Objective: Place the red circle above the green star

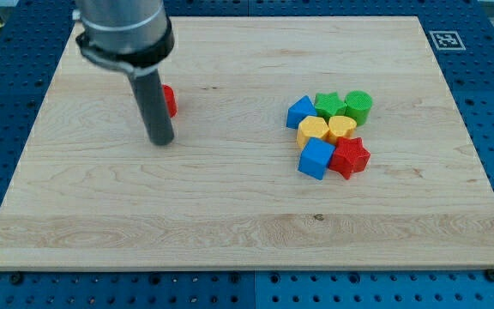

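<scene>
The red circle point(169, 100) sits at the view's upper left, mostly hidden behind my rod. My tip point(160, 140) rests on the board just below and slightly left of it. The green star point(328, 105) lies at the view's right, at the top of a tight cluster of blocks, far to the right of the red circle and my tip.
Around the green star are a green circle point(358, 105), a blue triangle-like block point(299, 112), a yellow block point(313, 130), a yellow heart point(341, 128), a blue cube point(316, 158) and a red star point(350, 157). The wooden board point(230, 223) has a marker tag point(445, 39) at its top right corner.
</scene>
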Controlling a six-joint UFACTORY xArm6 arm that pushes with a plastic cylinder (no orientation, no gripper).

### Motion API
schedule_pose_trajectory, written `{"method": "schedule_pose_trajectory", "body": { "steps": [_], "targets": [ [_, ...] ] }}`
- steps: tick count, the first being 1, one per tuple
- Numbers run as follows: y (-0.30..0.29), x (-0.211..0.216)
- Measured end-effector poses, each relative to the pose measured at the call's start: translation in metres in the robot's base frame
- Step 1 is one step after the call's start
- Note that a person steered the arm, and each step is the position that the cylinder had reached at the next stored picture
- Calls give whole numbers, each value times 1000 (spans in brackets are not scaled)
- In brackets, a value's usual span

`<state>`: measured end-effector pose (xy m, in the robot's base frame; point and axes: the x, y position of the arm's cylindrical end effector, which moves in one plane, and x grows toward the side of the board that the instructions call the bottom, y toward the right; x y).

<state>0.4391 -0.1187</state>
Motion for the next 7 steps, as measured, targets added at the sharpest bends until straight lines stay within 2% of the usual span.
{"method": "schedule_pose_trajectory", "body": {
  "steps": [1,2,3,4,5,6,7],
  "targets": [
    [55,-51],
    [119,-84],
    [124,-52],
    [105,-4],
    [47,13],
    [-14,7],
    [-30,-24]
  ]
}}
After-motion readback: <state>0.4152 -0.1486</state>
